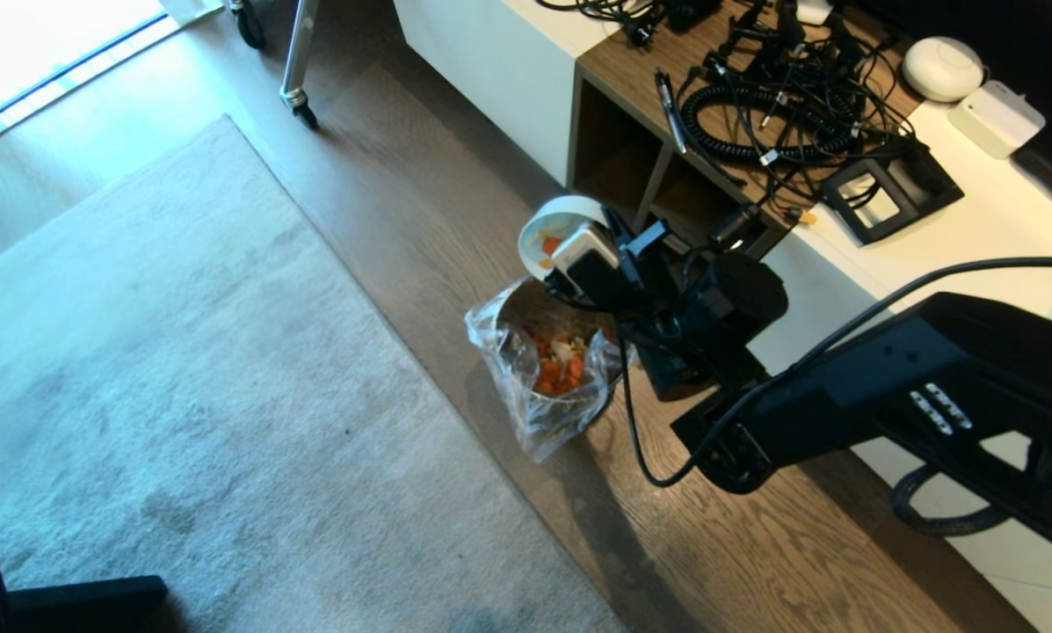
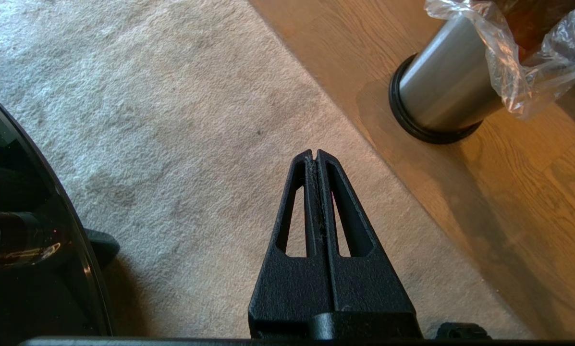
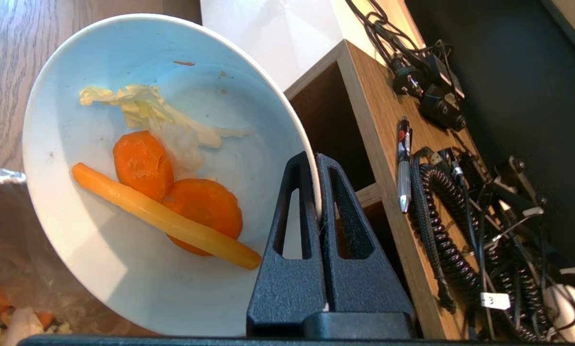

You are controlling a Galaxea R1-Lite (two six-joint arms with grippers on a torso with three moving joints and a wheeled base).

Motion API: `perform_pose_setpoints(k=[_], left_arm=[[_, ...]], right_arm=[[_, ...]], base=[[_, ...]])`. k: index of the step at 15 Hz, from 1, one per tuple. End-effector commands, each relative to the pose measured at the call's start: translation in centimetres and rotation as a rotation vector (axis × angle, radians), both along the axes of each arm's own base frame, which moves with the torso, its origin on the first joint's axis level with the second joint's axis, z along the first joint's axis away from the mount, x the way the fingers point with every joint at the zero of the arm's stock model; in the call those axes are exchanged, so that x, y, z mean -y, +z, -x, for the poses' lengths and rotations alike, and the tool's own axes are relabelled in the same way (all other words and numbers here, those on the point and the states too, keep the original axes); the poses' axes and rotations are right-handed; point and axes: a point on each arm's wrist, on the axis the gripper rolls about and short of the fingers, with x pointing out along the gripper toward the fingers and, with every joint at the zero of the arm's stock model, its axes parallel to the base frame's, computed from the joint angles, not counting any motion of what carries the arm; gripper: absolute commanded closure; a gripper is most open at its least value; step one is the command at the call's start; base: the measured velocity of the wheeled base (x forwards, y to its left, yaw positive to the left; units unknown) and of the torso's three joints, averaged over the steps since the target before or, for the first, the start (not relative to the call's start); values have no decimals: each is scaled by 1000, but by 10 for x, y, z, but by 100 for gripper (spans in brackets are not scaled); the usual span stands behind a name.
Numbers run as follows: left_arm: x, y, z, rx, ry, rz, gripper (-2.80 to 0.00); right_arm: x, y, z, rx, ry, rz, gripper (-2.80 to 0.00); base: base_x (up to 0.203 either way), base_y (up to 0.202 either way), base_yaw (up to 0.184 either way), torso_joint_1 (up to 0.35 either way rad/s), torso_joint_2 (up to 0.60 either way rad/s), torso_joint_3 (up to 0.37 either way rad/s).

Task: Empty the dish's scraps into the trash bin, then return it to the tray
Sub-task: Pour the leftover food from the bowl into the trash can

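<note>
My right gripper (image 3: 316, 156) is shut on the rim of the dish (image 3: 124, 278), a small white bowl, with one finger inside and one outside. The dish (image 1: 569, 209) is tipped steeply on its side just above the trash bin (image 1: 501, 352), with my right gripper (image 1: 571, 264) at its lower edge. Scraps (image 3: 172, 192) still cling inside: two orange slices, a yellow strip and pale leafy bits. More scraps (image 1: 561, 365) lie in the bin's clear bag. My left gripper (image 2: 314, 153) hangs shut and empty over the carpet, with the steel trash bin (image 2: 441, 91) off to one side. The tray is out of view.
A wooden shelf unit (image 1: 631, 79) with tangled cables (image 1: 780, 97) and a white counter (image 1: 974, 220) stand close behind the bin. A grey rug (image 1: 183, 369) covers the floor on the left. A wheeled stand leg (image 1: 297, 61) is at the far back.
</note>
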Motion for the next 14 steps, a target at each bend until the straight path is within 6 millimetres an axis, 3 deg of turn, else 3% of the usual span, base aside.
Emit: perform_pose_setpoints(k=[1,9,14], left_arm=[[0,0,0,1,0,1,0],[0,0,0,1,0,1,0],[0,0,0,1,0,1,0]], right_arm=[[2,4,4,41,-15,0,0],[-1,15,29,55,-11,71,0],[2,3,31,26,-30,131,0]], base=[[0,0,0,0,0,0],[0,0,0,0,0,0],[0,0,0,0,0,0]])
